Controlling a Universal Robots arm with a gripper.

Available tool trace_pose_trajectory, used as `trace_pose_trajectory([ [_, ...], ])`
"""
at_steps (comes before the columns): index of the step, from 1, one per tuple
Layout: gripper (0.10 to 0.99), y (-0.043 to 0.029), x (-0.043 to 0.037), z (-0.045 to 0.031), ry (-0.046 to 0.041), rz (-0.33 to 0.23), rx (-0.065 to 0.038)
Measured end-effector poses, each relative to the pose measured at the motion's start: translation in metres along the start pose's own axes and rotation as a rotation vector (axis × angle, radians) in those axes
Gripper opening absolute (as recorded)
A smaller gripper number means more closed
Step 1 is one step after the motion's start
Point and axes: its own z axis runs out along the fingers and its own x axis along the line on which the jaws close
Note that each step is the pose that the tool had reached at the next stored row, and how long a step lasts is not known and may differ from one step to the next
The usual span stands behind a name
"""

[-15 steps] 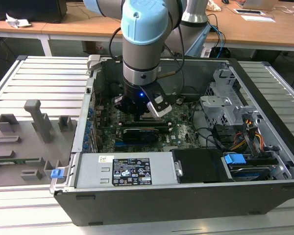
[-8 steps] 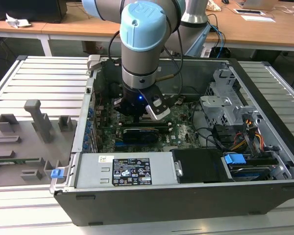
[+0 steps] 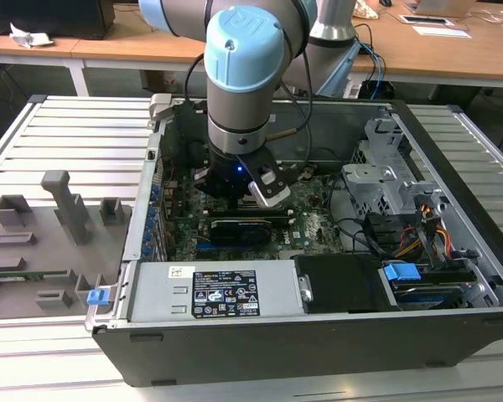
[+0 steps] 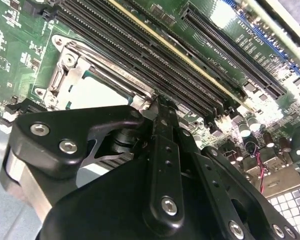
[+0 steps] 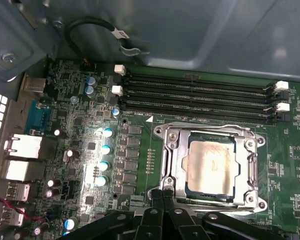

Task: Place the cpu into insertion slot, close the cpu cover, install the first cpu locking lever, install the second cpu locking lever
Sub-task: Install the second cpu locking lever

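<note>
One gripper (image 5: pixel 162 200) hangs low inside the computer case (image 3: pixel 260 331), its fingers (image 5: pixel 155 212) pressed together and holding nothing, tips at the near rim of the insertion slot (image 5: pixel 162 165). Just beyond, the cpu (image 5: pixel 210 165) lies seated within the slot, framed by the cpu cover (image 5: pixel 250 150). Farther off run the memory slots (image 5: pixel 195 95).

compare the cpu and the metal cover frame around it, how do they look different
The cpu is a solid plate with a dull beige-silver face; the cpu cover is a brighter silver frame with a large open window. The cover is the larger of the two and reaches out to the corner screws, while the cpu sits within its window. Both are roughly square, metal and lie flat on the green board. The gripper is at the edge of the cover.
</note>
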Motion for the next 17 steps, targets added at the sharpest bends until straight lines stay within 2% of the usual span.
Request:
trace_pose_trajectory([
  [10,0.106,-0.001,0.0019,0.0051,-0.0012,-0.002,-0.017],
  [17,0.106,-0.001,0.003,0.0024,-0.0015,-0.002,-0.019],
])
